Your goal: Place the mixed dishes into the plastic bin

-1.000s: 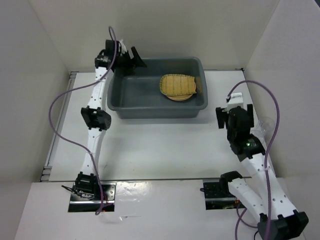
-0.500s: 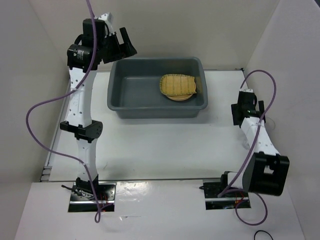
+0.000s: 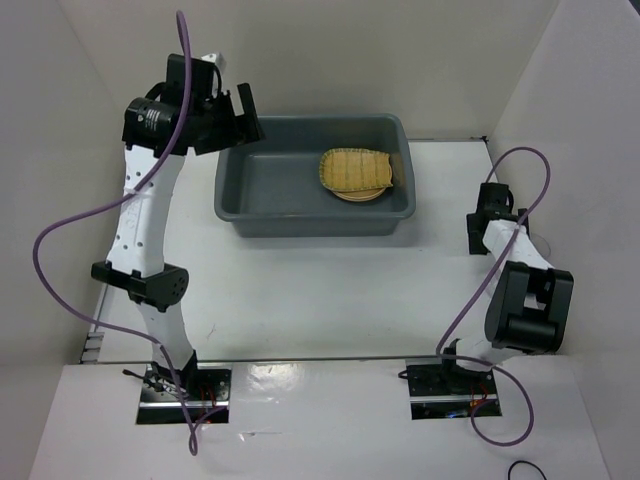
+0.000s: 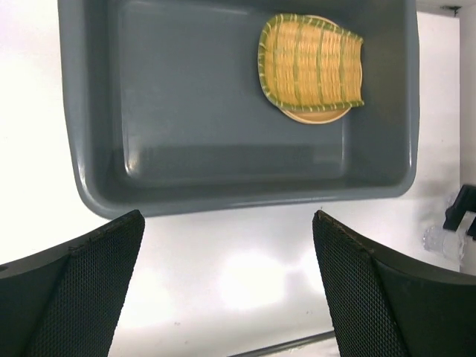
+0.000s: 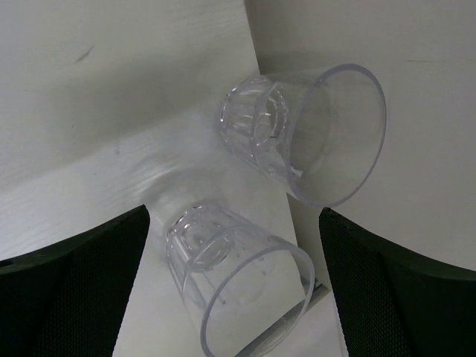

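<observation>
Though spread wide, right claw [image 5: 233, 212] seemingly empty.

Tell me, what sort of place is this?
Probably a robot test booth, not a kitchen: white panels wall in a table, two arms are bolted at its edge, and a grey bin holds dishes.

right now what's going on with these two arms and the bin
The arms are loading dishes into the grey bin. The woven tray already lies inside on a tan plate. The left gripper hangs open and empty by the bin's far left corner. The right gripper is open at the clear cup on the table by the right wall, not yet gripping it.
</observation>
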`<act>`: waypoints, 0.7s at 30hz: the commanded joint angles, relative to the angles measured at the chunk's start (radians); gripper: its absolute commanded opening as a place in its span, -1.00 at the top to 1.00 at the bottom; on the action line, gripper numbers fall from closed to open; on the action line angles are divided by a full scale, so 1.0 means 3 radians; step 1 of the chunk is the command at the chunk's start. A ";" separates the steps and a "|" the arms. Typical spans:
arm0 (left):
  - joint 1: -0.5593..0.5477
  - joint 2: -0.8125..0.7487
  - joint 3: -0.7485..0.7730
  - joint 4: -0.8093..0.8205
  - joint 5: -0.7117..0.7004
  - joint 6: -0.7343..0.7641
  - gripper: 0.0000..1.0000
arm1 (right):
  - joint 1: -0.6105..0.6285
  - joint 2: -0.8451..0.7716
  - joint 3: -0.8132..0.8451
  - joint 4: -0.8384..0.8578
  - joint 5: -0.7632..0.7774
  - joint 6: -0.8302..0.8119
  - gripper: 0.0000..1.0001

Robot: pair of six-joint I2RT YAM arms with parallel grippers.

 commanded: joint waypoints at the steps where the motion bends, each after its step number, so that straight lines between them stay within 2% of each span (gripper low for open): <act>1: -0.0067 -0.0192 -0.0199 0.0064 -0.0147 0.0035 -1.00 | -0.0084 0.0078 0.0205 0.0280 0.0024 0.0022 -0.98; 5: -0.0098 -0.0472 -0.0684 0.0289 -0.0178 0.0035 -1.00 | -0.0125 0.0190 0.0348 0.0281 -0.0053 0.0021 -0.98; 11: -0.0032 -0.1060 -0.1885 0.0938 -0.0051 -0.0113 -1.00 | -0.0222 0.0451 0.0496 0.0312 -0.0088 -0.0015 -0.98; 14: -0.0001 -0.1225 -0.2188 0.1020 -0.0009 -0.0149 -1.00 | -0.0258 0.0528 0.0583 0.0271 -0.0206 -0.0050 -0.98; 18: 0.0035 -0.1312 -0.2301 0.1021 -0.0045 -0.0149 -1.00 | -0.0258 0.0635 0.0619 0.0210 -0.0308 -0.0086 -0.87; 21: 0.0066 -0.1434 -0.2393 0.1051 -0.0045 -0.0149 -1.00 | -0.0329 0.0762 0.0696 0.0168 -0.0492 -0.0086 -0.66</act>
